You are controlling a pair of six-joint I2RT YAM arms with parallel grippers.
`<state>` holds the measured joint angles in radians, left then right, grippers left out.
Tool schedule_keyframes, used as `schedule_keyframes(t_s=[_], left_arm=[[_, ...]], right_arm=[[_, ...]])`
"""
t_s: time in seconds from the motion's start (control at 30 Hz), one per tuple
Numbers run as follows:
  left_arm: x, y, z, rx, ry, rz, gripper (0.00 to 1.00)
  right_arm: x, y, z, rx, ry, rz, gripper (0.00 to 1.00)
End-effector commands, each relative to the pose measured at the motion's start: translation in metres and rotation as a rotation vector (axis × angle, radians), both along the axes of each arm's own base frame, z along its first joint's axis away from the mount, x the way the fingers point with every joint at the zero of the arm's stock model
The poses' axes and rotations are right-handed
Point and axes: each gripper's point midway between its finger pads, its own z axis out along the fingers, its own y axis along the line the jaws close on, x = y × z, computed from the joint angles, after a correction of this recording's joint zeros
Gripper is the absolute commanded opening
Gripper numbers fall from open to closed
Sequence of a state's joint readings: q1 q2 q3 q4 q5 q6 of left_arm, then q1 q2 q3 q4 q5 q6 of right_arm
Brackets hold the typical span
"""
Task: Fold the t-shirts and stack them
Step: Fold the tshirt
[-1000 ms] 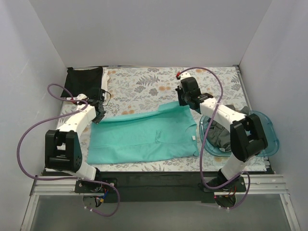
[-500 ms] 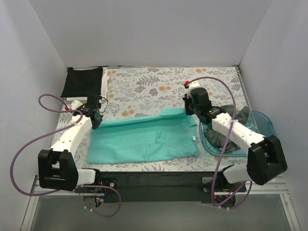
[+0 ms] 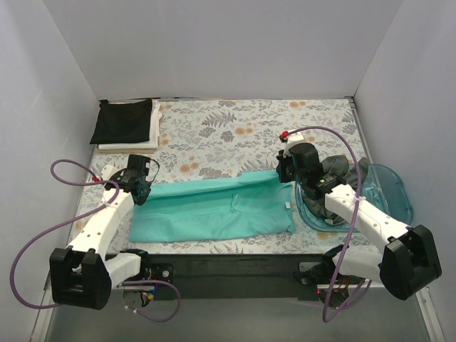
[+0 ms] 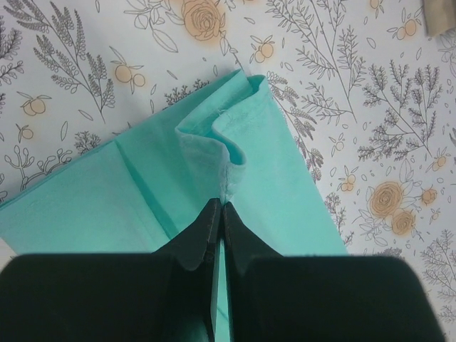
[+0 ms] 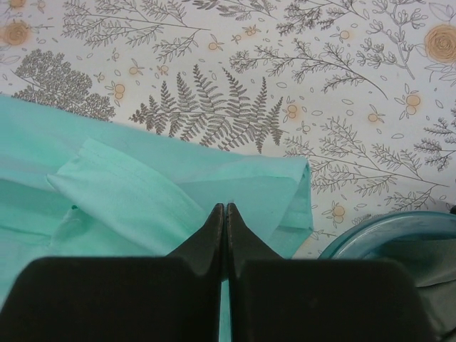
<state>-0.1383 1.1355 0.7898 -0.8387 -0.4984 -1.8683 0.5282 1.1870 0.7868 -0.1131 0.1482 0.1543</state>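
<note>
Tablecloth (image 3: 214,128), floral-patterned, lies flat between plain white walls (image 3: 214,43). Left fingers (image 4: 203,239) and right fingers (image 5: 211,235) are pinched shut on the teal cloth t-shirt (image 3: 214,210), mid-frame.

The teal t-shirt (image 3: 214,210) lies as a long band on the desk (image 3: 214,135). The left claw (image 3: 141,192) and right claw (image 3: 283,177) meet its far corners. A black t-shirt (image 3: 122,121) rests on a white t-shirt (image 3: 154,127), far left.
</note>
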Motion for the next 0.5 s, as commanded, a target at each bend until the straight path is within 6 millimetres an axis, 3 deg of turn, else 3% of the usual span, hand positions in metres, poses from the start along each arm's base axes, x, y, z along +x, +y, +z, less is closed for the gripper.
schedule_keyframes(t_s=[0.0, 0.23, 0.37, 0.47], left_arm=[[-0.013, 0.003, 0.001, -0.009, -0.035, 0.053, 0.0], [-0.034, 0.008, -0.014, -0.017, -0.03, 0.123, 0.0], [-0.043, 0.009, -0.027, -0.022, -0.009, 0.146, 0.0], [-0.052, 0.01, -0.038, -0.017, 0.026, 0.161, 0.0]], right_arm=[[-0.015, 0.006, 0.0, 0.041, 0.016, 0.028, 0.01], [-0.042, -0.001, -0.023, 0.023, 0.064, 0.045, 0.01], [-0.064, -0.001, -0.055, 0.033, 0.155, 0.082, 0.01], [-0.072, -0.001, -0.068, 0.039, 0.187, 0.085, 0.01]])
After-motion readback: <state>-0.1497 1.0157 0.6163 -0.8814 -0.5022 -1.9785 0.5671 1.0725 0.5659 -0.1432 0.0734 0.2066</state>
